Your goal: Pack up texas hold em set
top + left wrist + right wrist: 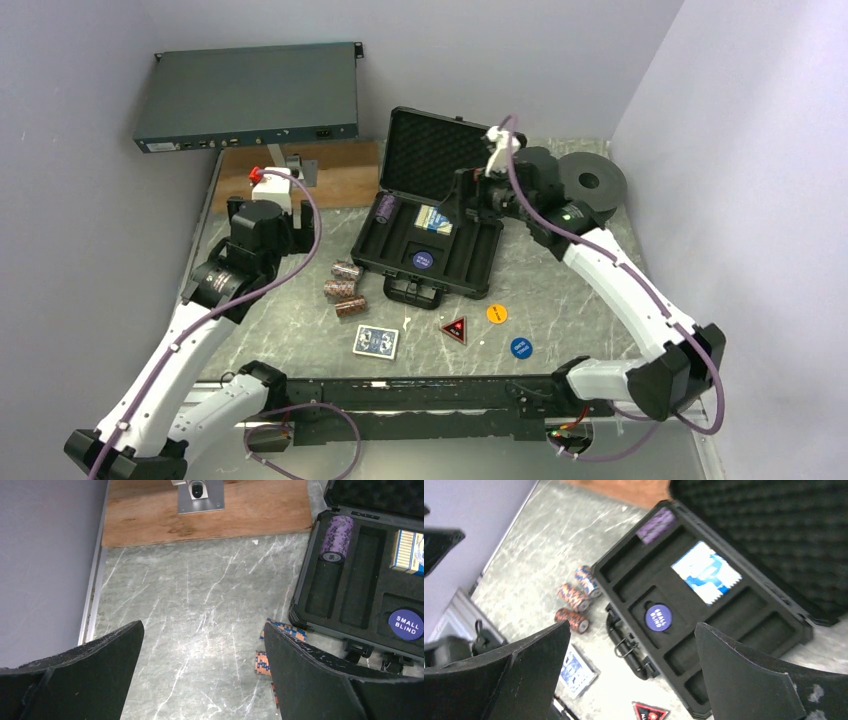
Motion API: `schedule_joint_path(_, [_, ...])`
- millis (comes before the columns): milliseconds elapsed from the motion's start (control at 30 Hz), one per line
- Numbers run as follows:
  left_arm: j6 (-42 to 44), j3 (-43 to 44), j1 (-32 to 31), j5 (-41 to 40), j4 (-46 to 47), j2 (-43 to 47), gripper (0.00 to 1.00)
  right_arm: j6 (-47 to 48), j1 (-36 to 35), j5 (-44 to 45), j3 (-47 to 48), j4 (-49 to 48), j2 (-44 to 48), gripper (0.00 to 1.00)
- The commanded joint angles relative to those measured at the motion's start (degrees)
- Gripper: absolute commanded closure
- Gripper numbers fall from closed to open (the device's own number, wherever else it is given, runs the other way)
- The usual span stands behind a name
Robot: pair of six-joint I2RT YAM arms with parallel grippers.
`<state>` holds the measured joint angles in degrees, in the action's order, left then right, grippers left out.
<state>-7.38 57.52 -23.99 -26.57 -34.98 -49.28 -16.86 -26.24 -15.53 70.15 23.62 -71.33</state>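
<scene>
The black briefcase (pixel 395 255) lies open mid-table, its foam-lined lid up. Inside are a purple chip roll (pixel 386 207), a blue card deck (pixel 434 220) and a blue "small blind" button (pixel 422 260). Three brown-patterned chip rolls (pixel 344 288) lie left of the case. A second blue deck (pixel 376 341), a red-triangle button (pixel 455 329), an orange button (pixel 497 313) and a blue button (pixel 520 347) lie in front. My left gripper (pixel 202 675) is open and empty over bare table left of the rolls (pixel 262 662). My right gripper (pixel 631 675) is open and empty above the case (pixel 684 657).
A grey flat rack unit (pixel 248 98) is at the back left above a wooden board (pixel 340 160). A dark round spool (pixel 592 181) sits at the back right. Grey walls close in on both sides. A black rail (pixel 420 400) runs along the near edge.
</scene>
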Motion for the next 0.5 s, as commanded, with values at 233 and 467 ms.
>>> schedule_joint_path(233, [-2.6,1.5,0.0,-8.8,-0.7,2.1,0.02,-11.1,-16.8,13.5,6.3,0.0,-8.0,0.0])
schedule_joint_path(467, [-3.3,1.1,0.2,-11.3,-0.5,4.3,0.01,-20.9,-25.0,22.4,8.2,-1.5,-13.4,0.0])
